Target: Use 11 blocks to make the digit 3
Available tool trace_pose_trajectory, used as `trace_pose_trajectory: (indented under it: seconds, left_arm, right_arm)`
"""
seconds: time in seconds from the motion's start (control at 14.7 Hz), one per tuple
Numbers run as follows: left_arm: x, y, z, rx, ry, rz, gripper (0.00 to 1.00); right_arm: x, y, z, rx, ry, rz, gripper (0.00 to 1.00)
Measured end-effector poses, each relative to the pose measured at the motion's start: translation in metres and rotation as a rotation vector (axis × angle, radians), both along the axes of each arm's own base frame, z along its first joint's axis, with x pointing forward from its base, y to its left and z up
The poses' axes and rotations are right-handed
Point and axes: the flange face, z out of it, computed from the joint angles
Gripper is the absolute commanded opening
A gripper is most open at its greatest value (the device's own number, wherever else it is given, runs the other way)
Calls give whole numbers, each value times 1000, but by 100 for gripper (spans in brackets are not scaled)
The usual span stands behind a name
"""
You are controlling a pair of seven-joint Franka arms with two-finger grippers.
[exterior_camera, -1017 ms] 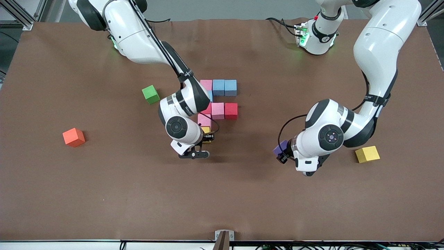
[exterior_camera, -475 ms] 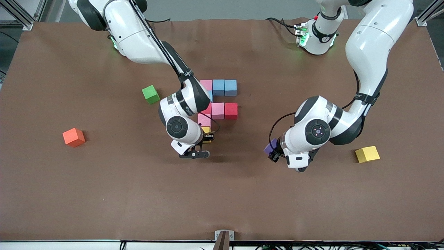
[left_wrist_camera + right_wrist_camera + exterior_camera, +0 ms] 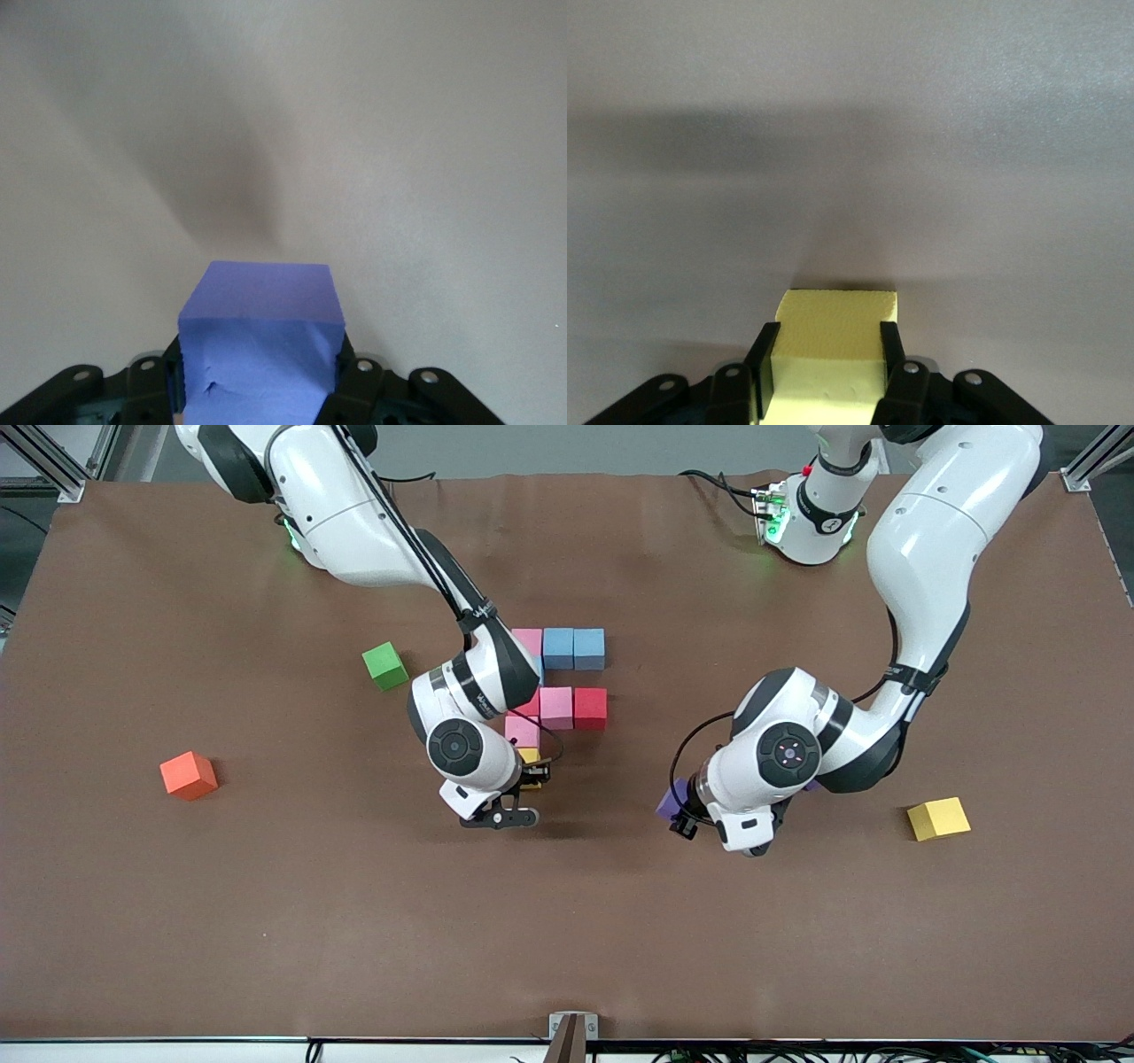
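Read as a clock face in the front view, with 12 o'clock toward the arms' bases, the half-built figure (image 3: 556, 682) sits just short of the worktop's (image 3: 266, 921) centre toward 12 o'clock. Its top bar is a pink block (image 3: 526, 640), a light blue block (image 3: 558, 646) and a duller blue block (image 3: 589, 648), side by side from 9 to 3 o'clock. The next row toward 6 o'clock shows a second pink block (image 3: 556, 707) touching a red block (image 3: 590, 708) at its 3 o'clock. The right arm's wrist hides that row's 9 o'clock end. A third pink block (image 3: 521, 732) lies toward 7 o'clock of the second.

The right hand (image 3: 530, 778) is at 6 o'clock of that third pink block. Its fingers are clamped on the sides of a yellow block (image 3: 833, 332), low over the worktop. I cannot tell whether the yellow block touches the pink one.

The left hand (image 3: 678, 810) is up over bare worktop at about 4 o'clock of the figure, well apart from it. It grips a purple block (image 3: 259, 345) between its fingers.

A loose yellow block (image 3: 939, 818) lies at 3 o'clock of the left hand. A green block (image 3: 384, 665) sits at 9 o'clock of the figure, and an orange block (image 3: 189, 775) lies much farther out, at about 8 o'clock.
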Motion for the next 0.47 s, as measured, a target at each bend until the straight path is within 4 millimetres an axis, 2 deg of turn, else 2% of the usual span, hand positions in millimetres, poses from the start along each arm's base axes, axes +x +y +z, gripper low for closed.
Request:
trace_pose_trajectory:
  seconds: [0.2,0.47]
  left_arm:
    - [-5,-12,-1,-7,-4,21,22]
    - [0,-15,-4,-36,-32,37,22]
  right_arm:
    - [0,0,0,0,0,0,33]
    - [0,0,0,0,-1,4,33]
